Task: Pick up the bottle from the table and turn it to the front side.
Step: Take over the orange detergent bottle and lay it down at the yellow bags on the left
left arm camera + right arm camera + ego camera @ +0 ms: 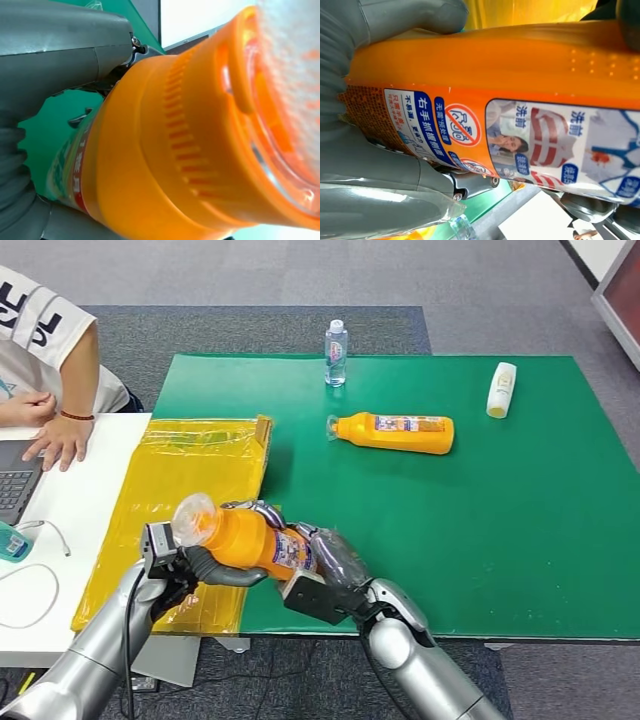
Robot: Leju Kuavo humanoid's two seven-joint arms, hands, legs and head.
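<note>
Person [53,370]: seated at about 10 o'clock, one hand flat on the white desk [83,480] beside a laptop [15,480].
Cable [38,580]: looped on the white desk, toward 8 o'clock.
Yellow bag [189,470]: flat over the left end of the green table [528,520], reaching onto the desk.
Left hand [198,565]: low at 7 o'clock, wrapped under the neck end of the orange bottle; thumb and fingers [68,55] closed around it in the left wrist view.
Orange bottle [253,540]: lifted off the table at 6 to 7 o'clock, lying sideways between both hands, clear cap [195,518] toward 9 o'clock, printed label [531,140] facing the right wrist camera.
Right hand [328,560]: at 6 o'clock, gripping the bottom end of the bottle, thumb over one side and fingers under the other.
Water bottle [336,352]: upright on the far edge of the table at 12 o'clock.
Second orange bottle [396,432]: lying on its side just in front of the water bottle, cap toward 9 o'clock, near 12 to 1 o'clock.
White bottle [501,390]: lying on the table at 2 o'clock, well apart from the rest.
</note>
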